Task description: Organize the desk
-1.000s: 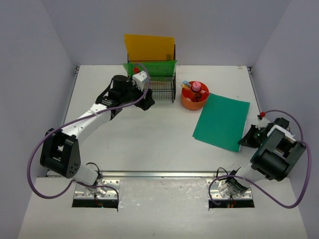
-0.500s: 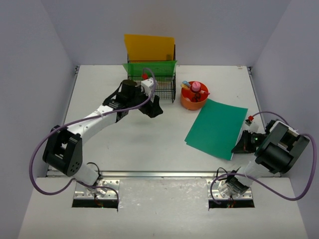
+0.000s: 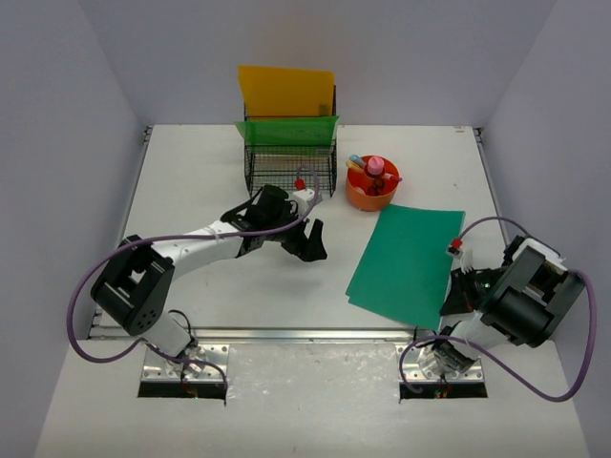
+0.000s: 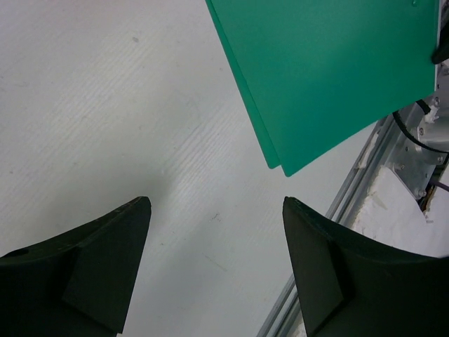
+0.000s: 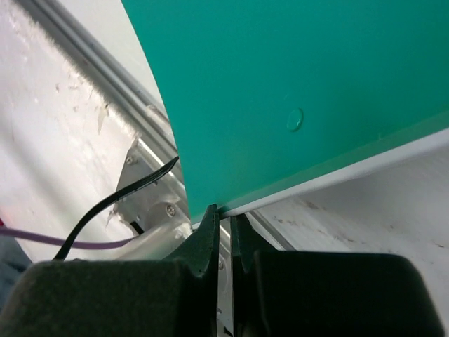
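The folder (image 5: 316,84) ran off the right wrist view's top and right edges; the tray's (image 3: 366,201) contents were too small to tell.

Left end effector (image 4: 216,210) spread wide; right end effector (image 5: 224,221) pinched closed

No text, label, brand or number can be read anywhere in these views.

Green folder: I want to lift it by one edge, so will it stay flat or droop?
Probably floppy: the green folder is thin, two leaves showing at its corner, so it would likely sag beyond the right gripper pinching one edge. Likely light, and its smooth face should slide easily on the desk.
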Robot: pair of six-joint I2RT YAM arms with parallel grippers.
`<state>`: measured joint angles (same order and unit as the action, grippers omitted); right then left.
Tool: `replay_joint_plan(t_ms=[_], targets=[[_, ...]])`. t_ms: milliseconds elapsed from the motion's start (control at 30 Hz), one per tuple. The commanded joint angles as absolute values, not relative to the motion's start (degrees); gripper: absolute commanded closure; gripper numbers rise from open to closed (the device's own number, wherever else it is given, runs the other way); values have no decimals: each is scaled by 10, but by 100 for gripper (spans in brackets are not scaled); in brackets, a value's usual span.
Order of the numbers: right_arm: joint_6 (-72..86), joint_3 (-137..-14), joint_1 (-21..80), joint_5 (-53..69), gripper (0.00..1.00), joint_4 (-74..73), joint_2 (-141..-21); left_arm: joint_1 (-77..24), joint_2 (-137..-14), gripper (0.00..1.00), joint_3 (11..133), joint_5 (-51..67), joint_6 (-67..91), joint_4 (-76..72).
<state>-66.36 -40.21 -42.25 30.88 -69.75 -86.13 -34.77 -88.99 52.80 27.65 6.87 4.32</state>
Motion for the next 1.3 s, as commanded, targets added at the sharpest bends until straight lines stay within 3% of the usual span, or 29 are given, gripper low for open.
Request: replay_joint_plan(t_ms=[0, 200, 467, 567, 633, 667, 800, 900, 1033, 1267], targets=[[-823, -419, -419, 361, 100, -808, -852, -362, -877, 26, 509, 263, 104, -19], [-858, -441, -382, 431, 100, -827, -845, -388, -849, 24, 459, 253, 119, -60], [-916, -416, -316, 475, 100, -748, -747, -385, -811, 22, 445, 229, 82, -33], [-892, -417, -282, 487, 100, -718, -728, -377, -800, 21, 477, 223, 24, -11], [-795, -420, -253, 482, 99, -665, -731, -370, -800, 19, 498, 219, 5, 21], [-752, -423, -245, 476, 97, -639, -737, -365, -801, 19, 509, 215, 3, 35], [-617, -472, -245, 498, 59, -627, -843, -316, -807, 19, 494, 256, 53, 30], [-533, -518, -250, 526, 45, -606, -937, -302, -828, 21, 457, 272, 112, -1], [-414, -532, -250, 533, 37, -533, -979, -302, -853, 25, 427, 295, 181, -55], [-332, -572, -246, 514, 36, -483, -1079, -307, -968, 34, 436, 329, 267, -129]])
